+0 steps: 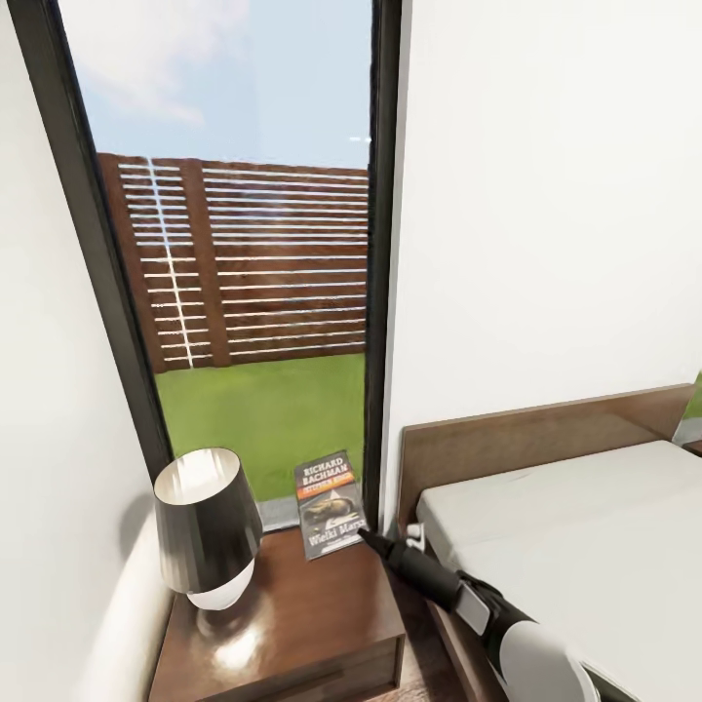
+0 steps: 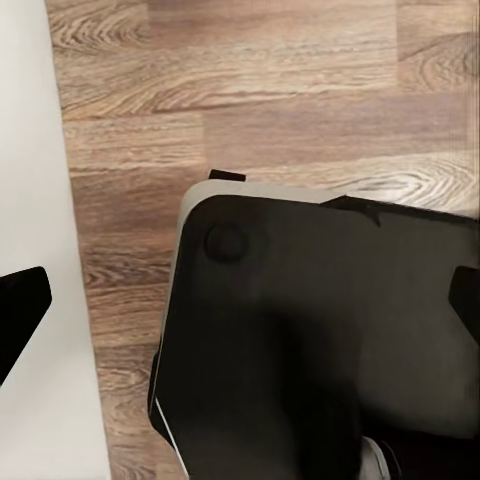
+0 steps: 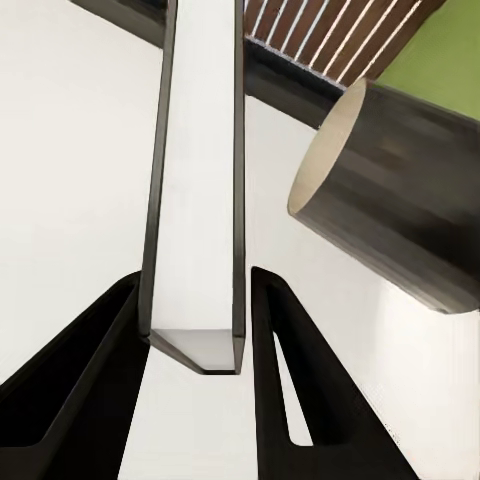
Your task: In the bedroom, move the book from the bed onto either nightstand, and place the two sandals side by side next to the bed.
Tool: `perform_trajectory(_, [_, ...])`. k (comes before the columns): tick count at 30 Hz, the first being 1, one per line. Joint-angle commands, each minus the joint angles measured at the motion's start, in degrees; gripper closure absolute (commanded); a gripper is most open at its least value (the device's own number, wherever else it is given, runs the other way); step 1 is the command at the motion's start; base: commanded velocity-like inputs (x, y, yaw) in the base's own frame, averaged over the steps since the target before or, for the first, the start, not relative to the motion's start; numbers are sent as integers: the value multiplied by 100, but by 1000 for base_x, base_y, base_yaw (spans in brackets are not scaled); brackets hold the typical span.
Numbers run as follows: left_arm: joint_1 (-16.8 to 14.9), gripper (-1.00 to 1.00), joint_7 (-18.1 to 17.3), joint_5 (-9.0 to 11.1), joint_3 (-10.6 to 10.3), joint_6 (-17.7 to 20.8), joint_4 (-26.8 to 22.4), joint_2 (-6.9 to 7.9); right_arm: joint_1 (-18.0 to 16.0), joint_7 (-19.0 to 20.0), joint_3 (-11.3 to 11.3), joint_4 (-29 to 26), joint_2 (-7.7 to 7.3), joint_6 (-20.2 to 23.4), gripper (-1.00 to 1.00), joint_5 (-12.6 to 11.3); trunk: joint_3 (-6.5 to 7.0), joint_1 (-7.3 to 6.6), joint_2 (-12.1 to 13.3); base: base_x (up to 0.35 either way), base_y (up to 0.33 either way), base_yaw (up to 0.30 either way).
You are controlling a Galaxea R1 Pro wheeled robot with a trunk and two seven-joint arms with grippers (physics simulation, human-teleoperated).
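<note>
right jaws [image 3: 195, 330] clamp the book [image 1: 330, 502] (seemingly tilted) above the nightstand [image 1: 322, 624] back edge, beside the lamp [image 1: 207, 526].

The book [image 1: 330, 504] is held tilted in the air above the back edge of the nightstand [image 1: 312, 624], its upper part leaning toward the window [image 1: 244, 244]. The right gripper [image 1: 375, 538] touches its lower right corner. A lamp [image 1: 207, 526] occupies the surface's left side; the bed [image 1: 585, 546] lies just beside it on the right.
</note>
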Motion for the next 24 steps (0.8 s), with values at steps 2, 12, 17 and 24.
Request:
perform_trajectory(2, [5,-100,30,44,-47,-9,-29,-6,1,12,-21,4,3,73,100,18,-1,2,-3,0,0,0])
perform_trajectory(12, [5,-100,19,71,-40,-14,-119,-30,1,34,-38,61,75,-11,100,264,-1,2,-3,0,0,0])
perform_trajectory(17, [5,-100,11,87,-35,-63,-165,-31,3,14,-48,134,110,-113,100,293,-1,2,-3,0,0,0])
perform_trajectory(24, [5,-100,8,91,-38,-145,-185,-31,6,-15,-70,164,113,-156,100,283,-1,2,-3,0,0,0])
